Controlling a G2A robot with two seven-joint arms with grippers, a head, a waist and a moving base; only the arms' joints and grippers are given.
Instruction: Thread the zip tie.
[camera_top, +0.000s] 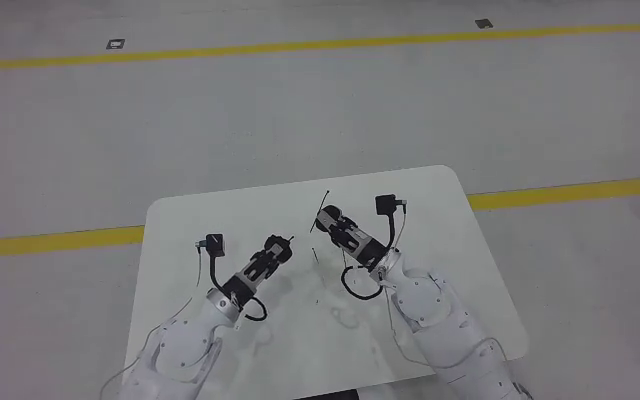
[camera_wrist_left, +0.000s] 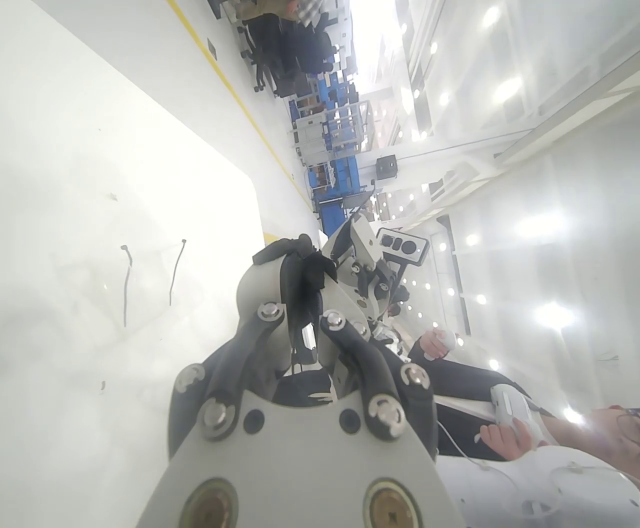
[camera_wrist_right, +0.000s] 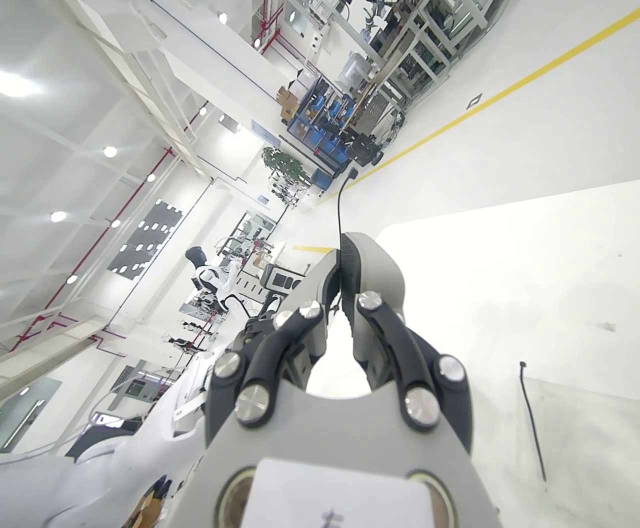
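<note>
**Right gripper holds one zip tie above the table**

The zip tie (camera_wrist_right: 339, 215) is a thin black strip, and it is pinched in the right gripper (camera_wrist_right: 342, 252). The two fingers of this gripper are pressed together on the strip. Its free part stands out beyond the fingertips, almost straight, and points away from the robot. In the top view this part sticks out past the right gripper toward the far edge of the table (camera_top: 430, 200).

The left gripper (camera_wrist_left: 300, 250) is near the right gripper, on its left side and a little closer to the robot, and the two do not touch. Its fingers are also brought together. I cannot tell if anything is between them.

Two loose ties (camera_wrist_left: 126, 285) lie flat on the table, side by side but apart from each other. They are on the tabletop lower than the right gripper and nothing holds them. The right wrist view shows one such tie lying flat on the table beside the right gripper.
</note>
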